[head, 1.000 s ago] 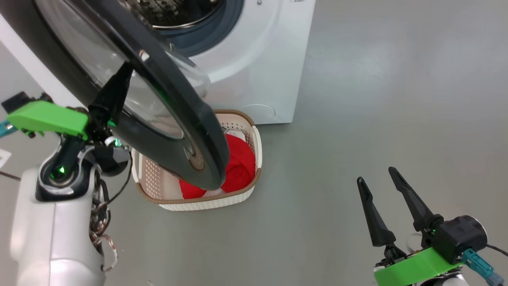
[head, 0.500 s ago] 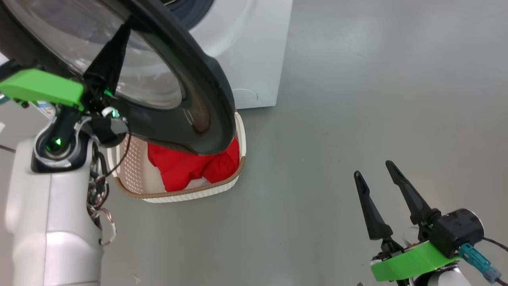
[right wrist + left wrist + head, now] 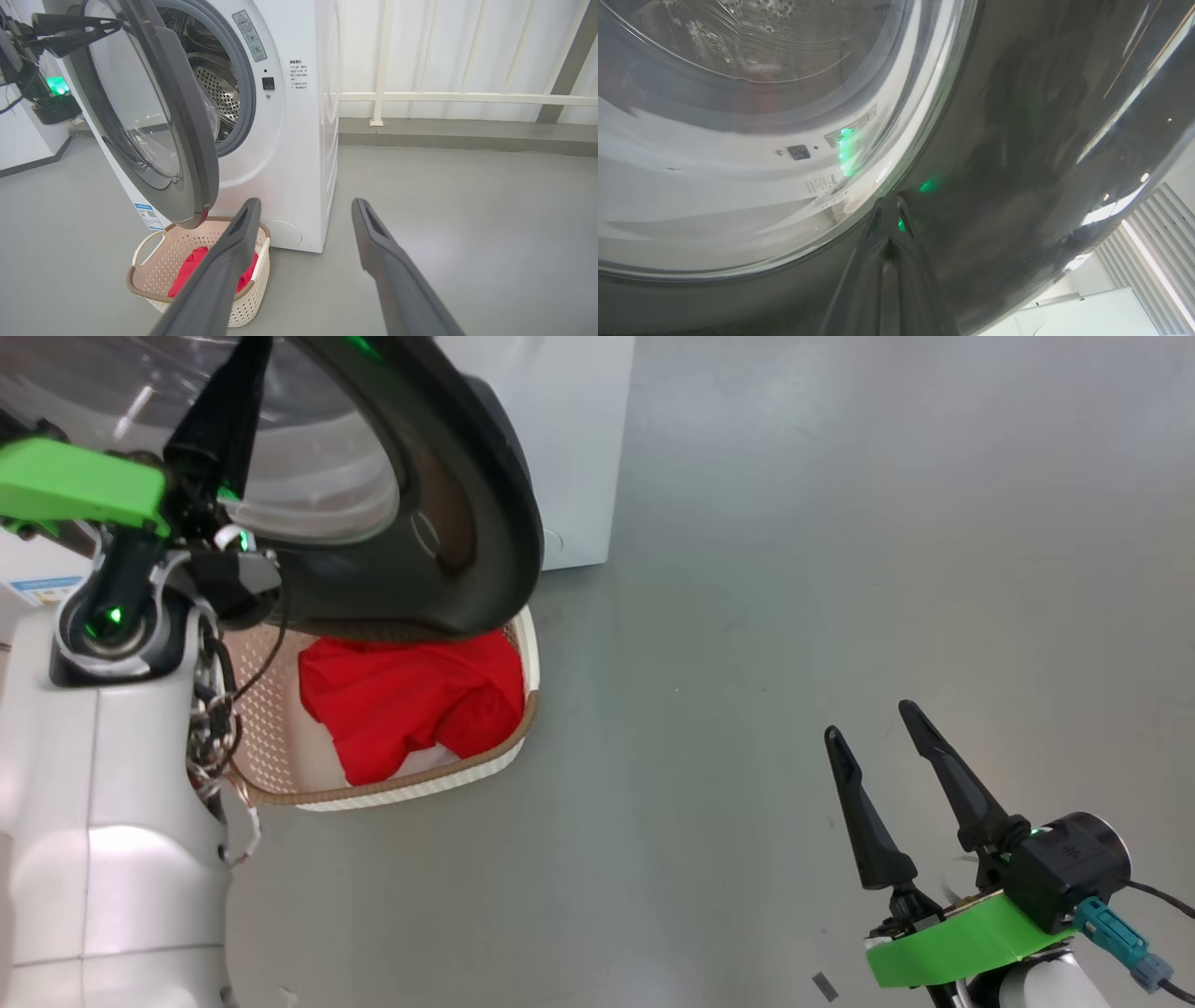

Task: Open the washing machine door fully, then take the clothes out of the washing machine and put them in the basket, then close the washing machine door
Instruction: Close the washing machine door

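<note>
Head view gives me little of the big white boxy front-loading washing machine (image 3: pixel 579 448); its top is cut off. Its large round black-rimmed, glass-bowled door (image 3: pixel 495 504) stands part-open in front of it. The door covers the far end of the small cream perforated plastic basket (image 3: pixel 411 789) on the grey floor (image 3: pixel 747 569) at the machine's foot. Bright red clothes (image 3: pixel 411 695) lie in that basket, with a white scrap just showing beneath.

My left gripper (image 3: pixel 888 205) has its fingers pressed together, tips against the door's outer face where glass meets rim. Through the glass the steel drum (image 3: pixel 752 42) is blurred. My right gripper (image 3: pixel 868 721), fingers spread and empty, hangs well clear of the machine's side.
</note>
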{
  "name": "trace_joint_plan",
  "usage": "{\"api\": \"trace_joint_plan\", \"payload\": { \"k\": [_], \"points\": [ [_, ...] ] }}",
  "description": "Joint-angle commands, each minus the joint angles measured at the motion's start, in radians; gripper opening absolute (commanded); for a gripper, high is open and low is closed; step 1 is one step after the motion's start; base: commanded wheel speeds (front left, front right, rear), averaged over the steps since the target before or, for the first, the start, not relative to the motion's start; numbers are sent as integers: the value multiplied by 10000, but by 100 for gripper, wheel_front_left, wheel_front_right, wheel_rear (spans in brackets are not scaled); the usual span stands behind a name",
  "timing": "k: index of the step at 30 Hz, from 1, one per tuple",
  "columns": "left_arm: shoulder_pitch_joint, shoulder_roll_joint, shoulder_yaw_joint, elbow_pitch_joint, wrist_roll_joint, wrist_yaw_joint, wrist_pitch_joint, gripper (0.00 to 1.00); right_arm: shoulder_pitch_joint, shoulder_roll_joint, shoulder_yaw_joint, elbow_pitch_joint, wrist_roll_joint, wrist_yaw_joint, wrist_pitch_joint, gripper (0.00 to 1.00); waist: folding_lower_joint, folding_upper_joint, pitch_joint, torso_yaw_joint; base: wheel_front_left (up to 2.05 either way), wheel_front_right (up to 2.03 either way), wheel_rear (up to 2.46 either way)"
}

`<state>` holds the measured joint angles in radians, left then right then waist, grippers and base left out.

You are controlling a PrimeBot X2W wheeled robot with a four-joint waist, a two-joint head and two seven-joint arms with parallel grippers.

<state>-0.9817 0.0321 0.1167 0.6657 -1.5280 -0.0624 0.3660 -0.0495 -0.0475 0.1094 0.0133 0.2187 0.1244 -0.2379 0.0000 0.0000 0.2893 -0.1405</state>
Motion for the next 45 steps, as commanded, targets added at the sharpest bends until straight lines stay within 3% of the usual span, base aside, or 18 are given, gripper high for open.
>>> {"api": "trace_joint_plan", "payload": {
  "k": [1,22,45],
  "points": [
    [-533,289,148,-173,26,-193,-71,0,-323,-28,188,-232,45,63,-116,100,0,0,97,-195,0,0,0],
    [-1494,583,293,1007,170,-601,-436,0,-286,-28,140,-390,-83,63,-57,100,0,0,502,-631,0,0,0],
    [-2321,859,369,1651,248,-680,-706,0,-399,-28,330,-395,8,63,-44,100,0,0,835,-1185,0,0,0]
  ]
}}
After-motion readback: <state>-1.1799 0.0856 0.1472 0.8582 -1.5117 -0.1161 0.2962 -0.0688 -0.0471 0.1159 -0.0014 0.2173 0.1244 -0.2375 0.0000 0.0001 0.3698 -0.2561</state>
